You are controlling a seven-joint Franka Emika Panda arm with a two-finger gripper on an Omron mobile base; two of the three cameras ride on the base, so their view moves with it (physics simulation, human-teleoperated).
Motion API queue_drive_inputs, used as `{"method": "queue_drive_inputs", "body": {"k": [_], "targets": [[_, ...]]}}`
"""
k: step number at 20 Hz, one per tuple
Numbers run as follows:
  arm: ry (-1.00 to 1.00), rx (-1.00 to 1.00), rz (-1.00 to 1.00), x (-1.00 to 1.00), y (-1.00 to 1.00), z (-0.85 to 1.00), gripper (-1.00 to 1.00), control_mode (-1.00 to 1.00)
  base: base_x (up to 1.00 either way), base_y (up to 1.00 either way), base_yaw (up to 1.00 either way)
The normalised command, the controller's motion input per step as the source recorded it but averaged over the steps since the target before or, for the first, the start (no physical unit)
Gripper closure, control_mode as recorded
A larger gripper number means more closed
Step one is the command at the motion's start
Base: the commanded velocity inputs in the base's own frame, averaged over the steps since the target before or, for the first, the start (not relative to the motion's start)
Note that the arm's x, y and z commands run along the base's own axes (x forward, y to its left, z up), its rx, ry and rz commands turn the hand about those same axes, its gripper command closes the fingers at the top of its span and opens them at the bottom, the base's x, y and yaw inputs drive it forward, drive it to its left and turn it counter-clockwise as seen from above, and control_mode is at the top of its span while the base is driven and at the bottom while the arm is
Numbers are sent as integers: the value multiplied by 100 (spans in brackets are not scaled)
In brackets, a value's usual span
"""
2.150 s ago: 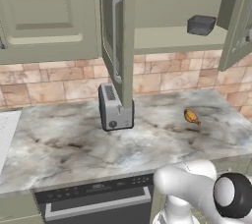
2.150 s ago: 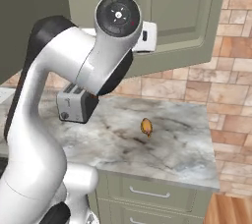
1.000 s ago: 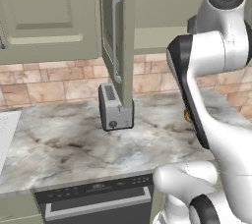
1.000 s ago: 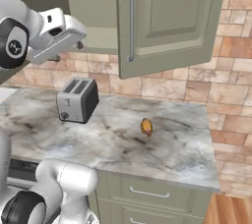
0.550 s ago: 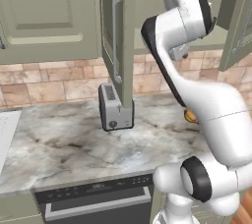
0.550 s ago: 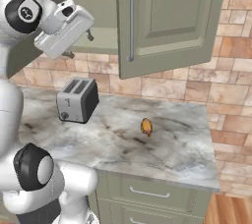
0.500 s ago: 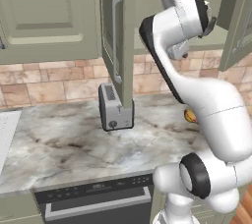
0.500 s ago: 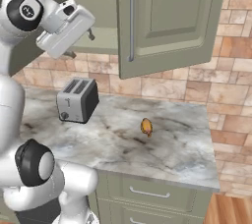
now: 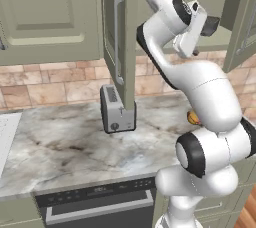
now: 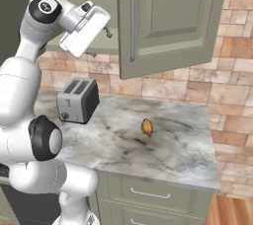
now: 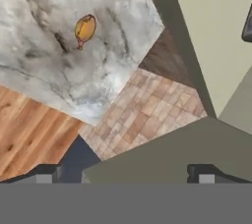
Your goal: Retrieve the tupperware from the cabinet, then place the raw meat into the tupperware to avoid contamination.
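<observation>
Marble counter [image 10: 173,145] below, fingers [image 11: 44,173] wide apart — empty, touching nothing

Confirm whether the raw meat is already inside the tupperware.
No: the raw meat lies bare on the marble counter, while the tupperware sits on the cabinet shelf.

Pale olive-green cabinet [image 10: 168,21], grey-veined marble counter [image 10: 173,145], silver toaster [image 10: 77,100], orange-brown raw meat [image 10: 147,127].
</observation>
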Motion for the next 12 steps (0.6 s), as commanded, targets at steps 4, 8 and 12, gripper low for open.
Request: {"method": "queue_drive_inputs", "body": {"k": [4,8,12], "targets": [[26,-23,4,9,-67,-8,-100,-100,0,0,0],[21,-19,5,1,-77,-13,-100,-100,0,0,0],[17,-13,2,-14,-75,-11,-100,-100,0,0,0]]}}
